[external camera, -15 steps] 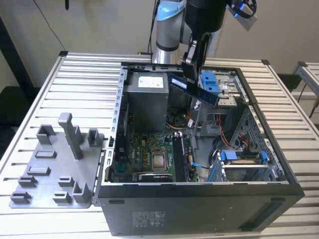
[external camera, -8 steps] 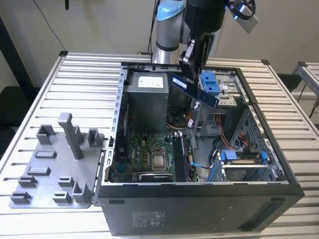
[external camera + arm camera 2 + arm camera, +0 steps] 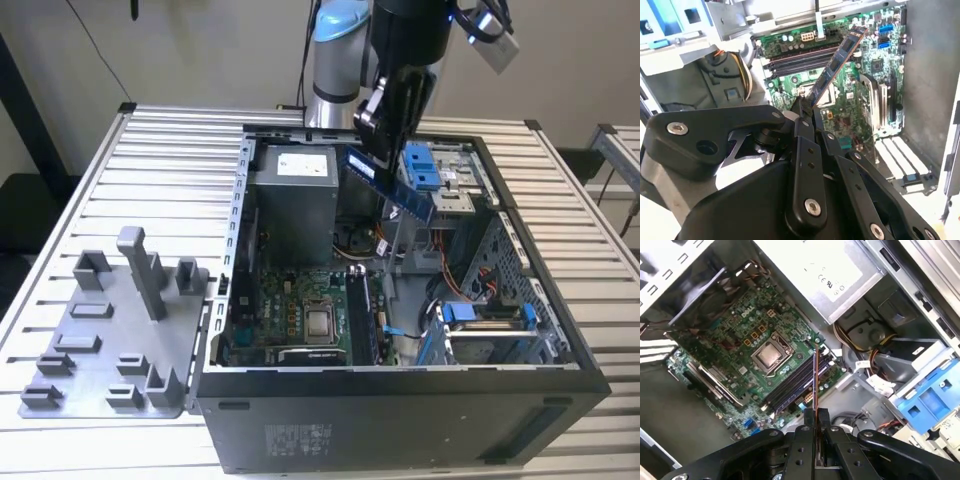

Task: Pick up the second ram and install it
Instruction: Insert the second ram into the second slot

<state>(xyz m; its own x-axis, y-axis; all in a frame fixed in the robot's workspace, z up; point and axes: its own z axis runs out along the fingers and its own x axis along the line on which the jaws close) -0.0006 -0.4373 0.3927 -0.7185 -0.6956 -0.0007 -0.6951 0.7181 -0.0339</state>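
Dark-board second ram [image 3: 837, 60] clenched in my gripper [image 3: 807, 107] | hangs tilted over the far half of the open case [image 3: 400, 420], clear above the memory slots [image 3: 792, 387] | my judgement: level it, match its edge to a slot, press straight.

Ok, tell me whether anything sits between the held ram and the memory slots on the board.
Nothing visible does. The tool holds the second ram over the open case. In the second wrist view the memory slots lie uncovered beyond it, with no cable crossing the gap.
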